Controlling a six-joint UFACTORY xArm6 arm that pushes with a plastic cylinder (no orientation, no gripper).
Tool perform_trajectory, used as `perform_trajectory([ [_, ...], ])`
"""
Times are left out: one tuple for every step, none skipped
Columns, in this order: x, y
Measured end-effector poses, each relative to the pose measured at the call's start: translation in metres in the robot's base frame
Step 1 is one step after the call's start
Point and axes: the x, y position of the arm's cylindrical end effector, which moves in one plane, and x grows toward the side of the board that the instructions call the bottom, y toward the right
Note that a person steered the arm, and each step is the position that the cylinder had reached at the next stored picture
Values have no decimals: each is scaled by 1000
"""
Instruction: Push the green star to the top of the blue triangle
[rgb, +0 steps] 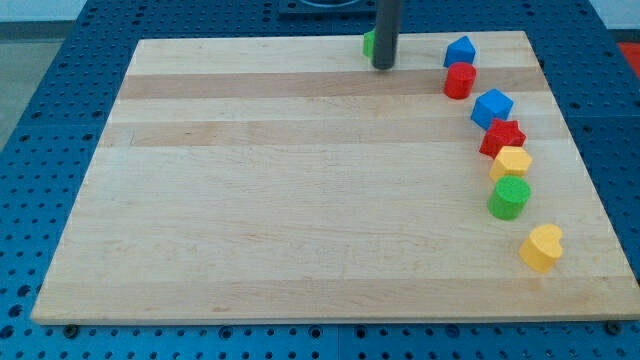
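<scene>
The green star (369, 43) is near the board's top edge, mostly hidden behind my rod; only a green sliver shows at the rod's left. My tip (383, 66) rests on the board just in front of the star, touching or nearly touching it. The blue triangle (460, 50) sits at the view's top right, well to the right of my tip and the star.
Down the board's right side run a red cylinder (460, 81), a blue cube (491, 106), a red star (501, 138), a yellow hexagon (512, 161), a green cylinder (509, 198) and a yellow heart (542, 247). The wooden board (300, 200) lies on a blue pegboard.
</scene>
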Motion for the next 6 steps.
perform_trajectory([
  [0, -58],
  [-19, -55],
  [-31, -2],
  [-31, 62],
  [-32, 81],
  [-42, 81],
])
